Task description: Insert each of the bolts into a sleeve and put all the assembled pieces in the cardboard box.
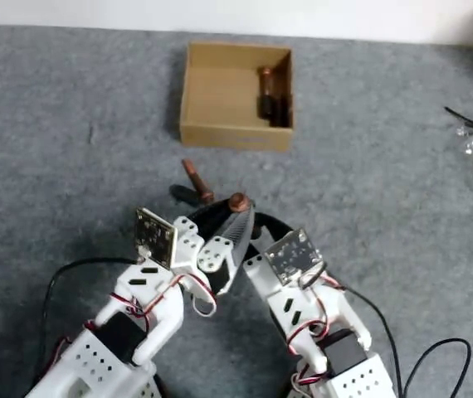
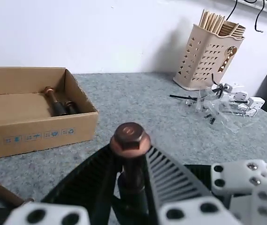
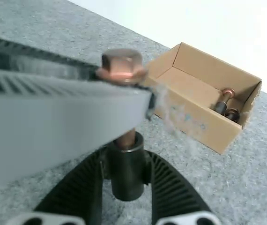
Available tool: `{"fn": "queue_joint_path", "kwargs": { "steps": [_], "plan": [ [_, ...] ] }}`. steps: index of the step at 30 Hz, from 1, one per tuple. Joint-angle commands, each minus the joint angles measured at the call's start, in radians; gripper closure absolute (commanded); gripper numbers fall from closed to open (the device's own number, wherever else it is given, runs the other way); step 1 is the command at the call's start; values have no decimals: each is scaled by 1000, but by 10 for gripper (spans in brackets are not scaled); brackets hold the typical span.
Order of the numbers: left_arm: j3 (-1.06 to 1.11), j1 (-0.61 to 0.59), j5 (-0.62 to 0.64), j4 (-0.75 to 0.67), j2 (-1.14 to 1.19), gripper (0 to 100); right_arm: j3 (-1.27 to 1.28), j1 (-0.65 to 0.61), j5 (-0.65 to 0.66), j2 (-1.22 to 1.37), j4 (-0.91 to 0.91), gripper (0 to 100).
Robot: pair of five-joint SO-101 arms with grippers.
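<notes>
a: fingers of the left gripper are clamped on the bolt just under its hex head, with the shank pointing down.

b: and the other arm?

a: the right gripper has its fingers closed around the sleeve, held upright directly beneath the bolt. in the right wrist view the shank tip seems to sit in the sleeve's mouth, but bare copper shows between head and sleeve.

b: so the insertion step, partway in?

a: that's my read. the two grippers meet above the table, in front of the cardboard box, near it but not over it.

b: anything in the box?

a: two assembled pieces lie along a side wall. a loose bolt and what looks like a loose sleeve lie on the table between the grippers and the box, just beside each other.

b: next move?

a: i'd say push the bolt straight down the sleeve's axis, both kept in line so it doesn't bind, until the head seats on the rim. then one gripper has to let go so the other can carry the piece to the box.
</notes>
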Motion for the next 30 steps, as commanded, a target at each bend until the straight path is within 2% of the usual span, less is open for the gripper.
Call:
{"fn": "queue_joint_path", "kwargs": {
  "steps": [1, 6, 8, 12, 18, 20, 23, 25, 30],
  "plan": [
    [-8, 5, 5, 2, 2, 944, 145, 15, 11, -22, -21, 993],
    [22, 12, 9, 2, 2, 686, 145, 16, 11, -22, -21, 993],
    [22, 5, 9, 2, 2, 643, 145, 16, 11, -22, -21, 993],
    [22, -8, 3, 2, -5, 679, 145, 18, 12, -22, -21, 993],
    [2, -154, 9, -3, -7, 712, 145, 18, 12, -22, -21, 993],
    [5, -128, 11, 2, -7, 712, 145, 18, 12, -22, -22, 993],
    [42, -7, 2, -2, -5, 712, 145, 18, 12, -22, -22, 993],
    [47, 27, 2, -2, -7, 712, 145, 24, 12, -22, -22, 993],
    [27, -91, 6, -3, -7, 712, 145, 39, 12, -22, -25, 993]
  ]
}}
